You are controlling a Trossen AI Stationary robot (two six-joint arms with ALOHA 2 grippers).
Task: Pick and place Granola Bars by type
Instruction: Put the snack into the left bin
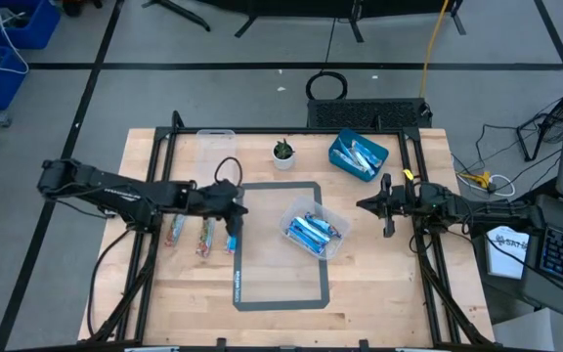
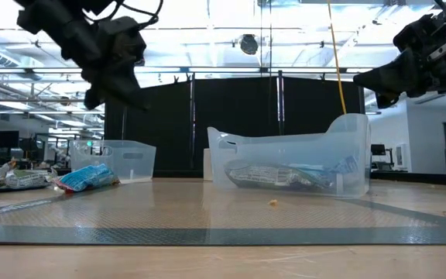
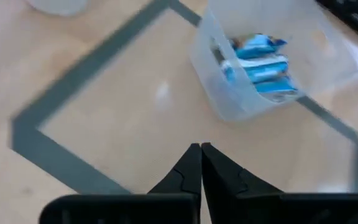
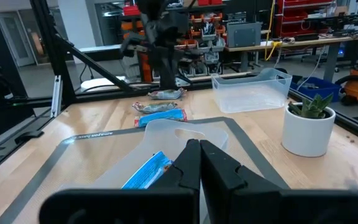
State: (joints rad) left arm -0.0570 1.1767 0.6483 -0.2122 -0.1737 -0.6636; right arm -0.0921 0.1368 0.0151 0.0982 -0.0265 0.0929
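Blue-and-white foil Granola Bars (image 3: 260,64)

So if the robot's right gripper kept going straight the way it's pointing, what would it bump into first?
Probably the clear tub of blue granola bars. The right gripper, shut, points across the table at it, and its wrist view shows the tub's rim just ahead. It may hang high enough to pass over; the height is hard to judge.

Overhead camera straight down, low camera level across table, both wrist cameras close — all share the clear tub (image 1: 313,231).
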